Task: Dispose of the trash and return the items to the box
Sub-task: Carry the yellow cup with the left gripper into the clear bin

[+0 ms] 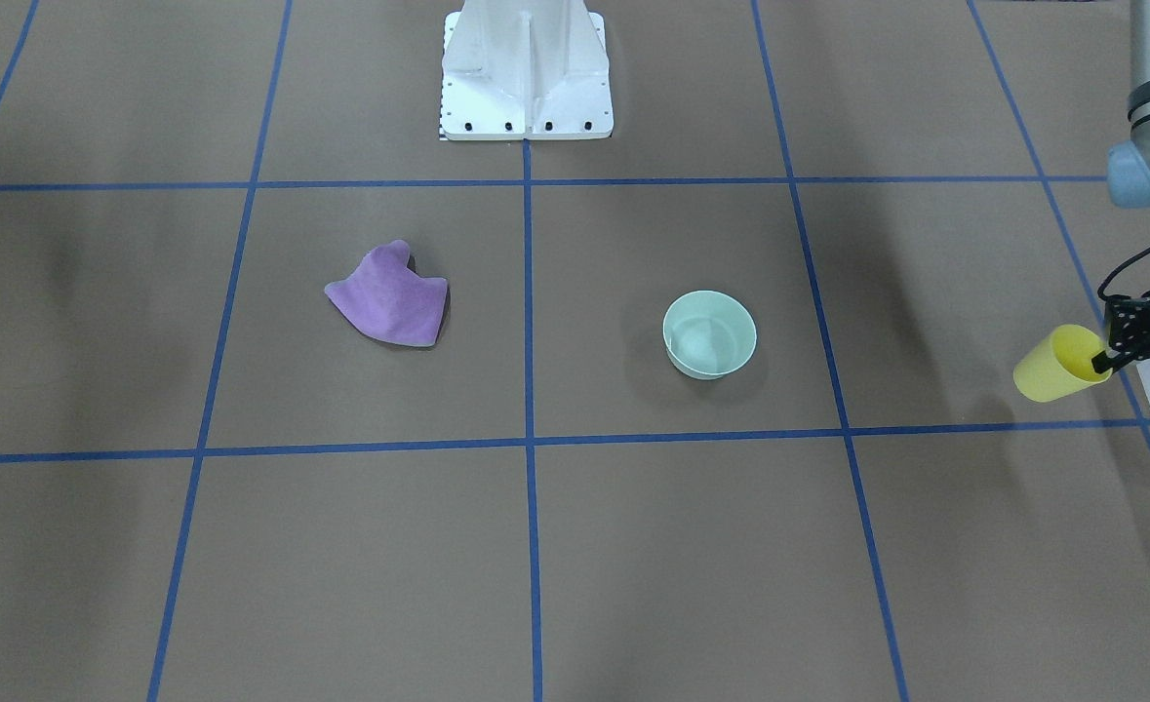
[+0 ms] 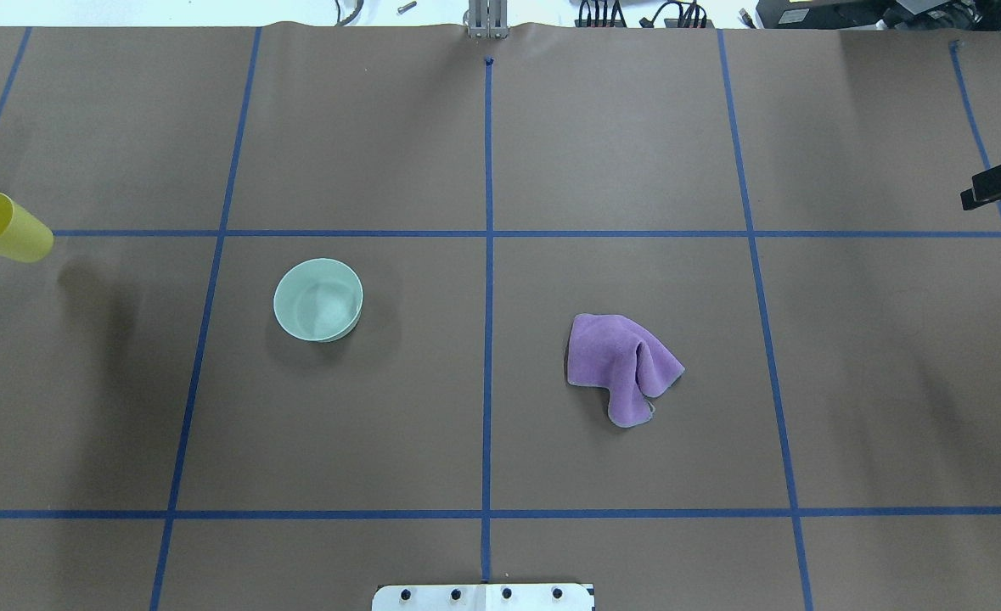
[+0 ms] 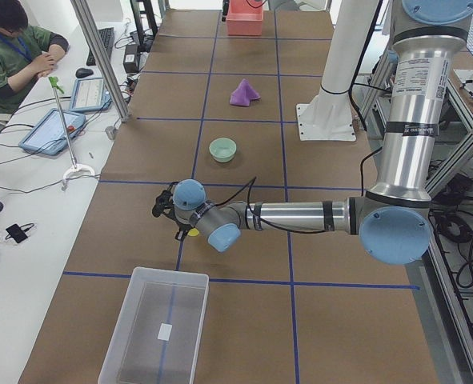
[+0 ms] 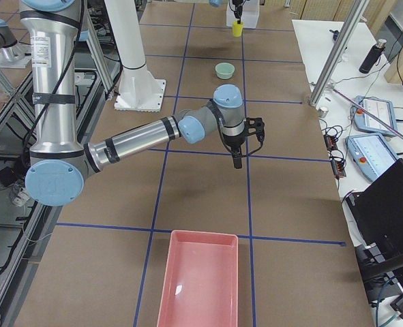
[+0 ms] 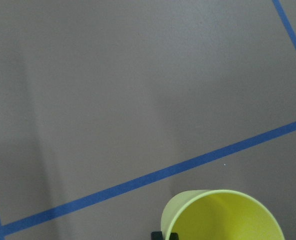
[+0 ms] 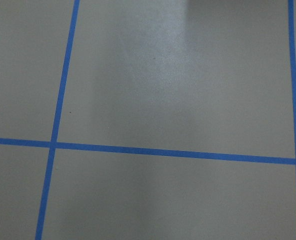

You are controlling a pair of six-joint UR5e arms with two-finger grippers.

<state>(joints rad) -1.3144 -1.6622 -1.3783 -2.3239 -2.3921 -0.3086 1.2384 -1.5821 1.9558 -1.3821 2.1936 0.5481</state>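
The cup (image 1: 1057, 366) hangs off the surface (image 1: 633, 546), close to its left edge, with the left gripper (image 1: 1107, 361) clenched on its rim. The cup lies almost on its side. Its long axis runs roughly along the length of the surface, with the mouth toward the left edge and the narrower base toward the middle.

The front-facing view shows the open mouth and a dark finger reaching into it. The overhead view shows the cup's mouth and side, with its shadow lying apart from it on the surface. The left wrist view looks down over the rim, where the tip of one finger (image 5: 165, 235) shows outside the wall. Only the left-end view gives most of the box (image 3: 168, 274). It stands at the left edge of the surface, beyond the cup, and the cup is not over it. The front-facing view catches just a pale strip of the box at its right border.

The bowl (image 1: 709, 334) and the cloth (image 1: 391, 297) rest mid-surface, well apart. The right gripper (image 4: 236, 161) hangs over bare surface toward the right edge; whether its fingers are parted, I cannot tell. A pink bin (image 4: 201, 279) sits at the right edge.
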